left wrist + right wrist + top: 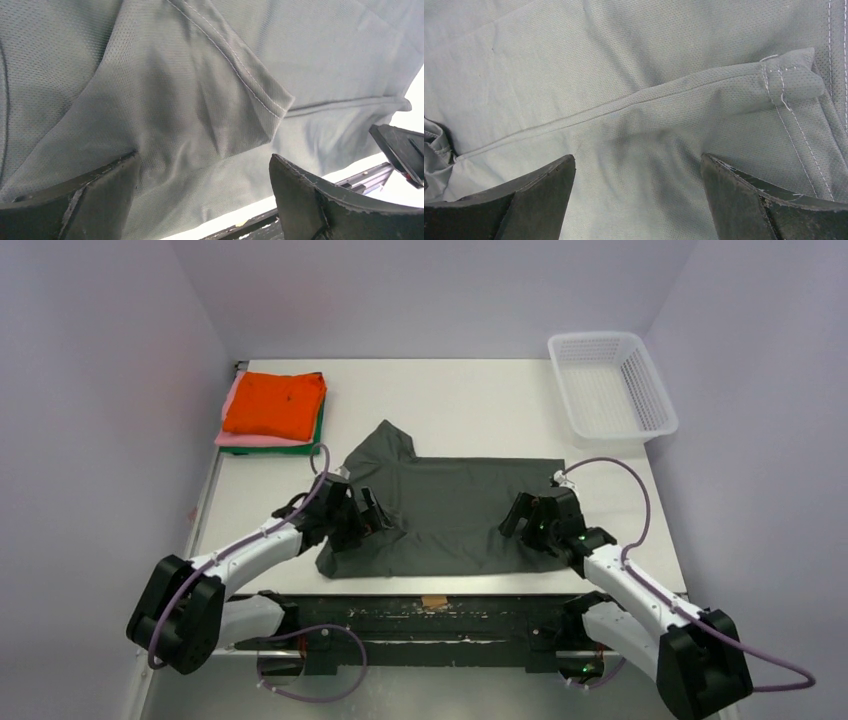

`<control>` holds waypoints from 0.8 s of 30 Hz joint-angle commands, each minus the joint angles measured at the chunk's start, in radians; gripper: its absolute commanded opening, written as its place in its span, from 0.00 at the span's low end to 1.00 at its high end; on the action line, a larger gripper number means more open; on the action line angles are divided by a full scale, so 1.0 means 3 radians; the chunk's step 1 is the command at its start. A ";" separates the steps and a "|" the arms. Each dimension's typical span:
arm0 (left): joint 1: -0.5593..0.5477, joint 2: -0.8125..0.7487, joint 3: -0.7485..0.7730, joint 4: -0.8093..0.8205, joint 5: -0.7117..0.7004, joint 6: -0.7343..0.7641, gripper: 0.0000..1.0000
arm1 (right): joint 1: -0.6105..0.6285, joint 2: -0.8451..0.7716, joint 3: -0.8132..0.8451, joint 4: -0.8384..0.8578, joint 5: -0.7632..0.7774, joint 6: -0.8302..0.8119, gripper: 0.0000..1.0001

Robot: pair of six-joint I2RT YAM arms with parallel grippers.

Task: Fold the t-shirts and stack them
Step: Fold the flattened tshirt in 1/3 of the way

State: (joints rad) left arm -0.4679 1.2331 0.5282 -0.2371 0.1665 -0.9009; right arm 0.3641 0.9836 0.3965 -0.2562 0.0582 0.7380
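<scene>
A dark grey t-shirt [450, 510] lies spread on the white table near the front edge, one sleeve pointing back-left. My left gripper [362, 515] is open over its left side, above a folded-in sleeve [200, 100]. My right gripper [525, 518] is open over its right side, above a hem seam [624, 100]. Neither holds cloth. A folded stack sits at the back left: orange t-shirt [275, 402] on top, pink [232, 436] and green [300, 448] beneath.
A white plastic mesh basket [610, 385] stands at the back right corner. The table's near edge and a dark rail [430, 615] run just in front of the shirt. Walls close in on the left, back and right.
</scene>
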 commanded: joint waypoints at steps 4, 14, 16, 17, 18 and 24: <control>-0.0037 -0.0350 -0.0159 -0.1217 -0.0543 -0.0141 1.00 | 0.0020 -0.0406 -0.0038 -0.0870 -0.0049 0.0130 0.96; -0.0035 -0.0456 0.0669 -0.1614 -0.0887 0.0146 1.00 | 0.0022 -0.0466 0.0577 -0.0821 0.0298 0.0058 0.99; -0.0029 -0.0366 0.0935 -0.1640 -0.0981 0.0244 1.00 | 0.0024 -0.0409 0.0685 -0.0732 0.0458 0.0078 0.99; -0.0022 -0.0289 0.1070 -0.1646 -0.1023 0.0292 1.00 | 0.0023 -0.0356 0.0731 -0.0698 0.0547 0.0087 0.99; -0.0017 -0.0203 0.1211 -0.1622 -0.1062 0.0344 1.00 | 0.0024 -0.0301 0.0778 -0.0676 0.0649 0.0099 0.99; 0.0300 0.0979 0.2335 -0.1488 -0.0909 0.0717 1.00 | 0.0018 0.0123 0.1004 -0.0487 0.0883 0.0061 0.99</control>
State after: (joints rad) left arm -0.4408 1.3159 1.0313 -0.7189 -0.1055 -0.7883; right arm 0.3672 0.9600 0.6392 -0.4564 0.2367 0.7593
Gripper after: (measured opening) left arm 0.998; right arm 0.987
